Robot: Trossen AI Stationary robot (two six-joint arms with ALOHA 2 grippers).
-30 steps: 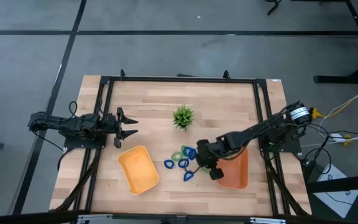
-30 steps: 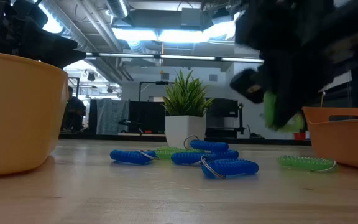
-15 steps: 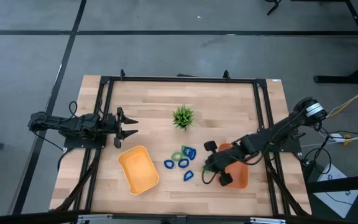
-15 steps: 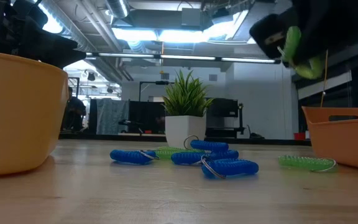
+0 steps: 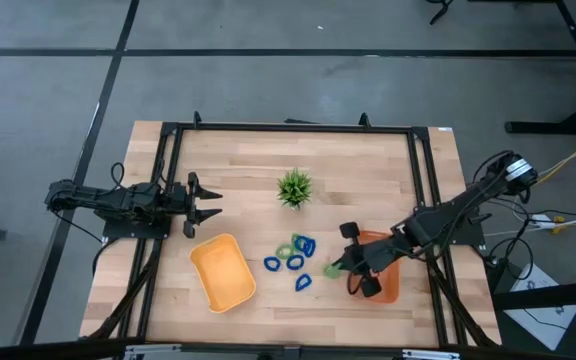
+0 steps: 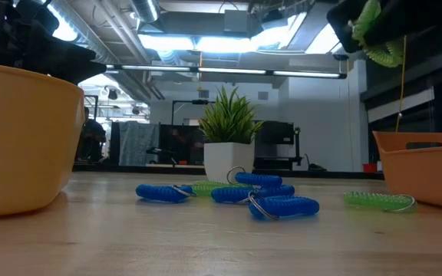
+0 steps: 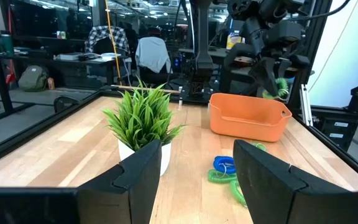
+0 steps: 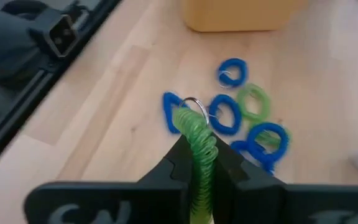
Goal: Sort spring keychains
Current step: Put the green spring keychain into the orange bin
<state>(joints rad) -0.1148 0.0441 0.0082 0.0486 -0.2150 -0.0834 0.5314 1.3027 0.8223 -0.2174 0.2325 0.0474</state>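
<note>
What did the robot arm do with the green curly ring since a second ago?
The right gripper, shut on a green spring keychain, lifted it off the pile and swung toward the orange tray. The left gripper, the yellow tray, the plant and the other keychains stayed put.

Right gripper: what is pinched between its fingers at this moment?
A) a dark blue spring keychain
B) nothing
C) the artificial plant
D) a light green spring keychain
D: the right gripper is shut on a light green spring keychain, lifted above the table beside the orange tray.
</note>
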